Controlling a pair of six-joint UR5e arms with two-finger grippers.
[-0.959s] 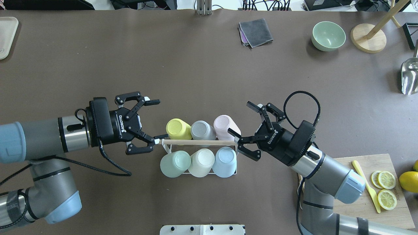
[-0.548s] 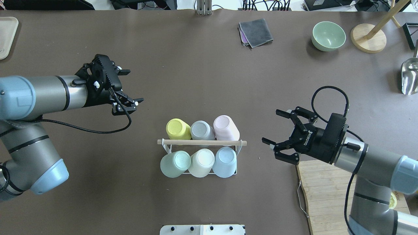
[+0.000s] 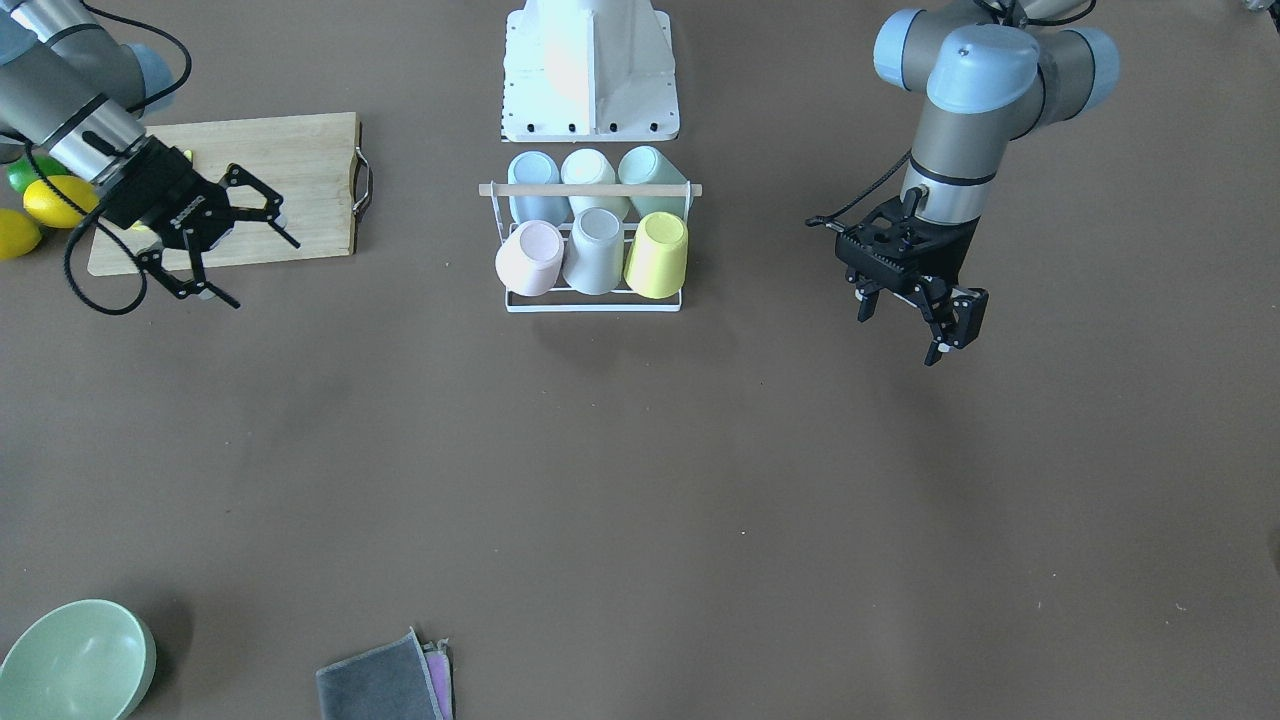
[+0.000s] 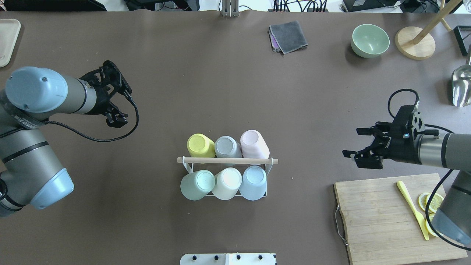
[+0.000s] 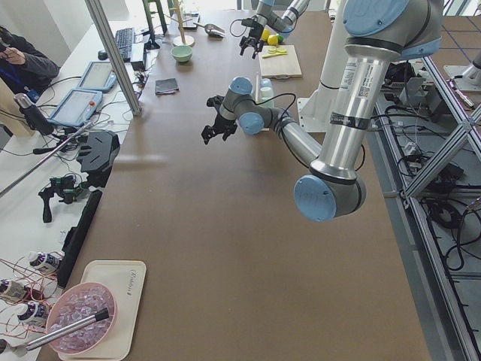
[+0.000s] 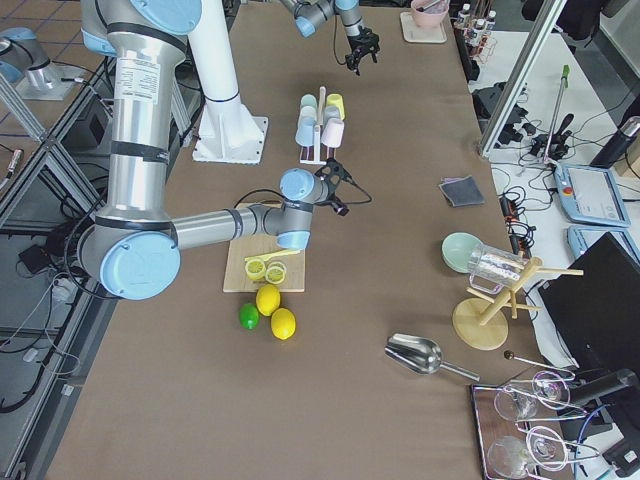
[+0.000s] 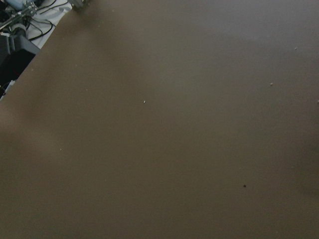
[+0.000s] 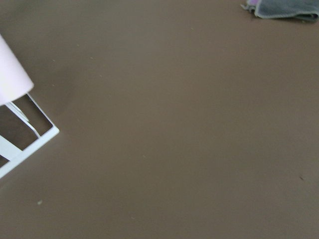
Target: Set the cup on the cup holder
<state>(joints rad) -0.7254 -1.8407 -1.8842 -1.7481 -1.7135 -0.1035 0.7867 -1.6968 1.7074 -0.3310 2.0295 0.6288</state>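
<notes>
The cup holder (image 4: 227, 161), a white wire rack with a light wooden rod on top, stands at the table's middle, also in the front view (image 3: 590, 189). Several cups sit upside down on its prongs: yellow (image 4: 200, 145), grey (image 4: 228, 146), pink (image 4: 254, 143), green (image 4: 197, 184), cream (image 4: 228, 183), blue (image 4: 254, 181). My left gripper (image 4: 114, 97) is open and empty, far left of the rack, pointing down at bare table. My right gripper (image 4: 352, 141) is open and empty, well right of the rack. The right wrist view shows a rack corner (image 8: 30, 144) and the pink cup (image 8: 10, 74).
A wooden cutting board (image 4: 379, 217) with a yellow knife and lemon slices lies under the right arm. A green bowl (image 4: 369, 39), grey cloth (image 4: 288, 35), wooden stand base (image 4: 415, 42) and metal scoop (image 4: 461, 86) are at the back right. A tray (image 4: 7, 40) is at the far left.
Both grippers were at the two ends of the rack's wooden rod and have pulled away outward, left to the far left, right to the right. Both stayed open. The rack and cups stayed put.
</notes>
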